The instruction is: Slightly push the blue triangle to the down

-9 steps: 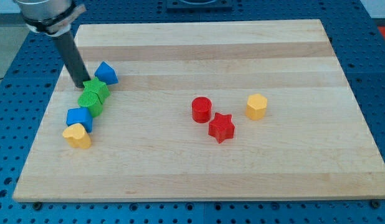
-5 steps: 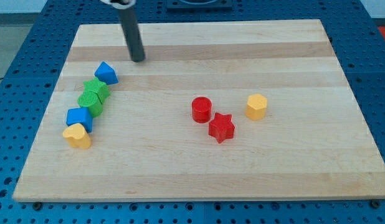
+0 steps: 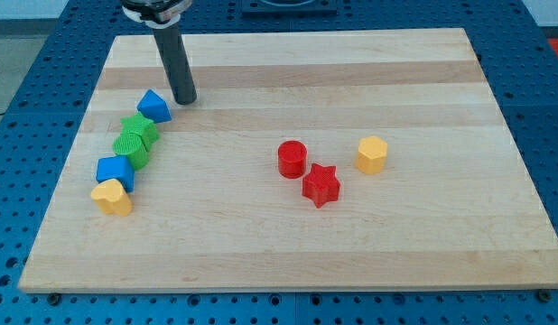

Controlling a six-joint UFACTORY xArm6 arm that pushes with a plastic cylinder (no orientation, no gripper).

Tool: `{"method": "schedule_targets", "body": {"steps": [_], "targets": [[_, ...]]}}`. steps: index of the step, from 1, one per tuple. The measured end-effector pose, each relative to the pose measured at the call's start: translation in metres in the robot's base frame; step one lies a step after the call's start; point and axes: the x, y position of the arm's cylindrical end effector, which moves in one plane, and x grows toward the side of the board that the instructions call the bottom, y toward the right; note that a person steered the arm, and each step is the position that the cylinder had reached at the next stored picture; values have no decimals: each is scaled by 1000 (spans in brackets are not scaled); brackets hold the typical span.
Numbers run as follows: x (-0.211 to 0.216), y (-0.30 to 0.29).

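blue triangle (image 3: 154, 106) sits on the wooden board (image 3: 288, 235), in its upper left part as the view shows it. my tip (image 3: 184, 99) stands just to the triangle's right and a touch toward the view's top, very close beside it; i cannot tell whether the two touch. the rod carries no hand or jaws, so nothing is spread, pressed or pinched.

just below the triangle and slightly left lies a green star (image 3: 141, 129), with a ribbed green block (image 3: 131, 147) pressed against that star's lower left. further down-left from the triangle comes a blue block (image 3: 115, 170), and touching its lower edge a yellow heart-shaped block (image 3: 111, 197).

well apart from the triangle, to its right and lower, a red cylinder (image 3: 292, 159) stands beside a red star (image 3: 320, 185). farther right still sits a yellow hexagonal block (image 3: 372, 154).
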Motion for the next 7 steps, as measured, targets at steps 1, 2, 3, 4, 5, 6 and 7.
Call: {"method": "schedule_targets", "body": {"steps": [1,2,3,4,5,6,7], "targets": [[4,-11],[4,-21],[4,-30],[4,-31],[4,-32],[5,-40],[7,-43]]}}
